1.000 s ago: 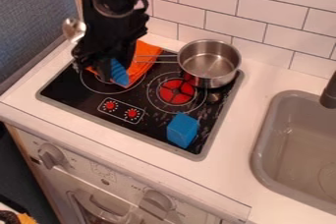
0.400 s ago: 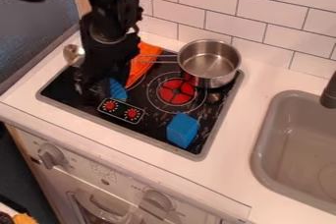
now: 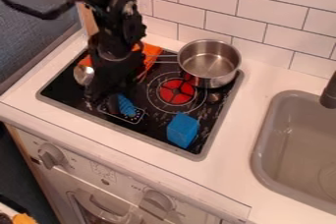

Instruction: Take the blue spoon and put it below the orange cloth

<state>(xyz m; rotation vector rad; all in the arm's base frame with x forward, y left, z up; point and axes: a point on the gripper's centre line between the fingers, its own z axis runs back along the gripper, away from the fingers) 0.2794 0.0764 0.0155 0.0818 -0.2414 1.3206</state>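
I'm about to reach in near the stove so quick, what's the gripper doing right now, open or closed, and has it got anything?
Gripper: closed, holding the blue spoon.

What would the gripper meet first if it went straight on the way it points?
Likely the black stovetop near its front controls, though the blue spoon in the gripper might touch first. How high it hangs is hard to judge.
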